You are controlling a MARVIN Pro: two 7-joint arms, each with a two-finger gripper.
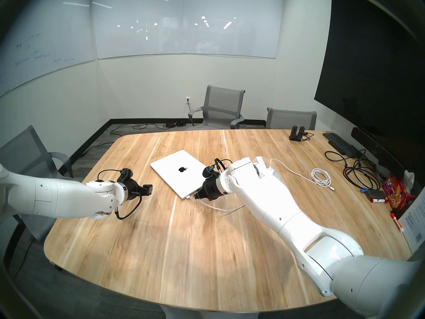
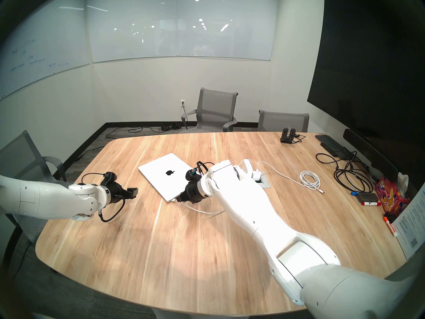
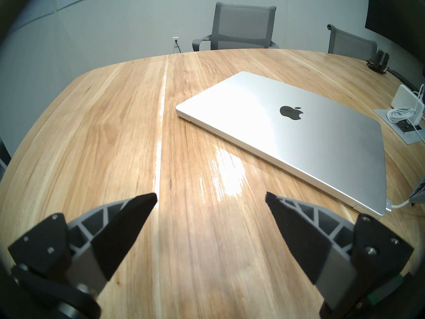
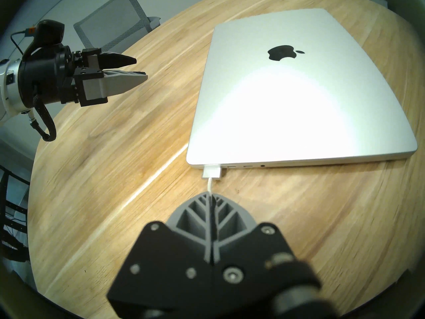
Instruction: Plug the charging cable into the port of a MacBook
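My right end effector [image 4: 210,197] pinches the thin white charging cable [image 4: 209,183], plug at the slim silver MacBook [image 4: 287,93] mid-tabletop [image 4: 115,173]. Pulling now could yank it free. Left end effector [image 3: 210,197] gapes wide, empty.

Both arms extended over the counter.
Left hand [image 3: 211,197] hovers near the counter's left edge, fingers spread wide. Right hand [image 4: 211,195] low, mid-counter, fingers pressed together, pinching a cord.
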